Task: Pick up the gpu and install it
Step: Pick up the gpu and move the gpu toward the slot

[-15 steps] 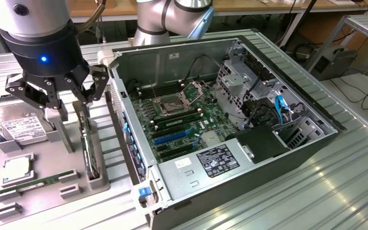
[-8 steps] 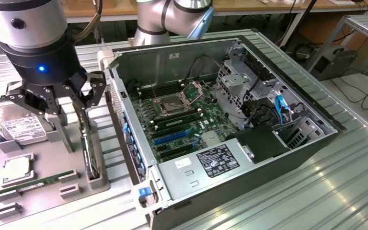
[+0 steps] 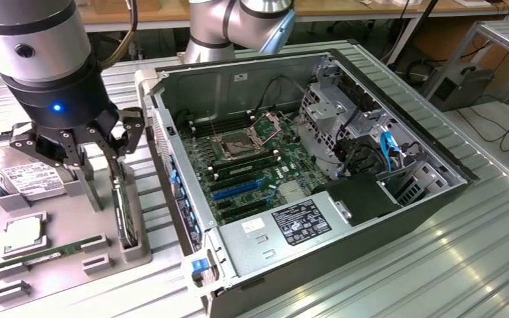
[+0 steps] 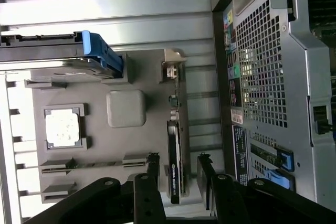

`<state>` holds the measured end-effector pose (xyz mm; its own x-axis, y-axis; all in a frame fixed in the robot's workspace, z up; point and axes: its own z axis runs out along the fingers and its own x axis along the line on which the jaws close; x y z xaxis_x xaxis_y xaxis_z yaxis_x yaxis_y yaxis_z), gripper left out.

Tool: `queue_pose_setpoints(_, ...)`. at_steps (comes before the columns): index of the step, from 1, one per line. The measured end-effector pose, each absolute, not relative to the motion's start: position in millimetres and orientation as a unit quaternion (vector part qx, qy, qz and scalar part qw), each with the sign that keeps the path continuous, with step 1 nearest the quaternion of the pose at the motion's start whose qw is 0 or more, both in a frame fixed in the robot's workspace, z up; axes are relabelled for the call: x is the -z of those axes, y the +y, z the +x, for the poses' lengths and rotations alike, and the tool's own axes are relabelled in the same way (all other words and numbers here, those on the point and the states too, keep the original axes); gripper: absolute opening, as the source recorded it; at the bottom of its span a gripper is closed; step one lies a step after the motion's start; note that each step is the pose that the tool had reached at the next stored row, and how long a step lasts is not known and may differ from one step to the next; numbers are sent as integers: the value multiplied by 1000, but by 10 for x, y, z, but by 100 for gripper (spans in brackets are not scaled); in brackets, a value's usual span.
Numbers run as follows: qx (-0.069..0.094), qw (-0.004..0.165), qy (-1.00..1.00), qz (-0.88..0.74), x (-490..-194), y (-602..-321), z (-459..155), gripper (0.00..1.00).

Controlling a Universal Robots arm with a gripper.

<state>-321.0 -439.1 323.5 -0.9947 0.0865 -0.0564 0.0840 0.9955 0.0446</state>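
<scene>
— Wrist view: where is the gpu (image 4: 175, 150)?
— It stands on edge in a slot of the grey holder (image 4: 105, 145) on the surface, just beside the computer case (image 4: 262, 77). The jaws are spread, one on each side of the card and apart from it.
— How do I grip it well?
— Centre the card between the jaws. Hold them square to its faces. Close on bare board, clear of the bracket end.
</scene>
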Motion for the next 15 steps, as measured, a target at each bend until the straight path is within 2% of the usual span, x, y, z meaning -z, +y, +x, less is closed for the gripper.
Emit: queue_pose_setpoints(15, -21, 33, 998, 44, -2853, -4392, -3238, 42)
